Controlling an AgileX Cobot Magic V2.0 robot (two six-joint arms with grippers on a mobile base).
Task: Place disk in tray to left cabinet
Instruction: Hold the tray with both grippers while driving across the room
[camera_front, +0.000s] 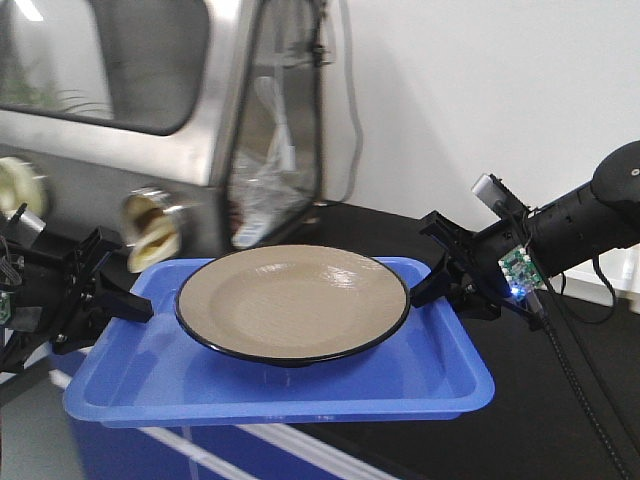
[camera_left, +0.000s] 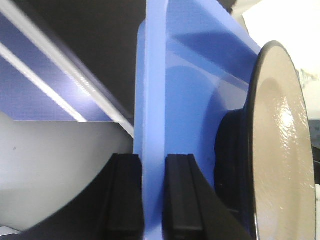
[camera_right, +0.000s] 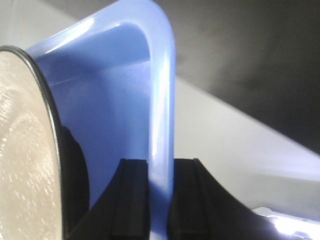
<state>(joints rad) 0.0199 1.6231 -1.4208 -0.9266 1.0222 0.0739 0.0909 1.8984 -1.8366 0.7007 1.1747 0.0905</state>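
The tan disk (camera_front: 292, 298) with its black rim rests in the blue tray (camera_front: 150, 375), which hangs in the air between both arms. My left gripper (camera_front: 128, 298) is shut on the tray's left lip (camera_left: 152, 125), one finger on each side of it. On the opposite side, my right gripper (camera_front: 440, 275) is shut on the right lip (camera_right: 162, 125). The disk (camera_left: 280, 150) fills the right of the left wrist view, and the disk (camera_right: 25, 165) fills the left of the right wrist view. The cabinet is below the tray.
A steel glove box (camera_front: 150, 90) with a window and round glove ports (camera_front: 152, 225) stands behind the tray at the left. A black benchtop (camera_front: 560, 400) lies under the right arm. A blue-fronted bench (camera_front: 180, 455) is below the tray. White wall (camera_front: 480, 100) behind.
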